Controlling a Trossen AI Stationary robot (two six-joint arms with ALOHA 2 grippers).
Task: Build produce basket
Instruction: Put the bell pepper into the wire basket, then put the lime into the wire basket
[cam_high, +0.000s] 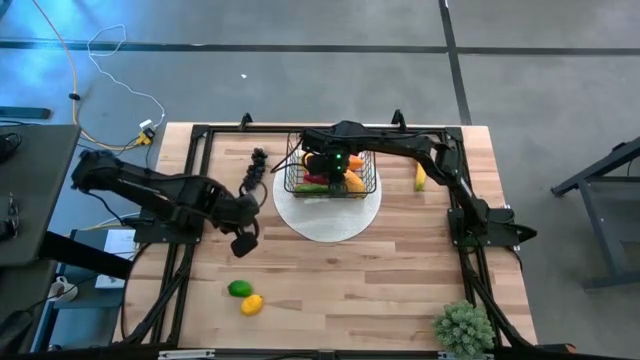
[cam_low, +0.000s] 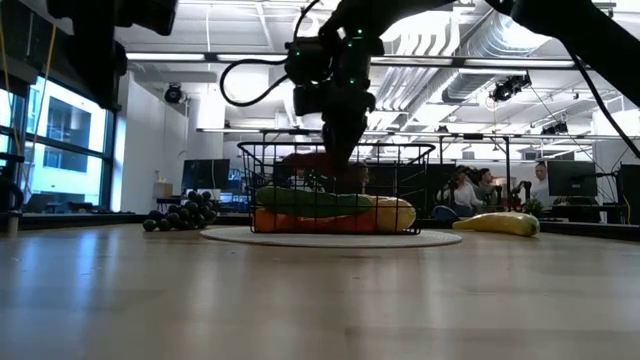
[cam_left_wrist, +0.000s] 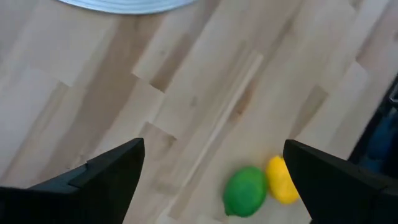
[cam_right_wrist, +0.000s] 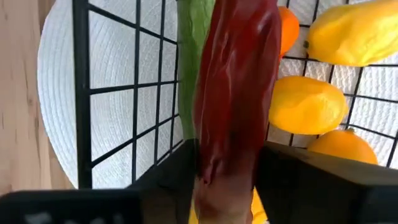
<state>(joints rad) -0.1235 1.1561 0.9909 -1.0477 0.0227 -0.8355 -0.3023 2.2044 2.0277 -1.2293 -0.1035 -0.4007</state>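
While my left gripper hovers with fingers wide apart, the green lime and yellow lemon near the front edge are not yet collected. Farther, my right gripper is over the basket on the white disc, fingers closed around a dark red piece, several pieces already inside. Beyond, the grapes and banana wait outside.
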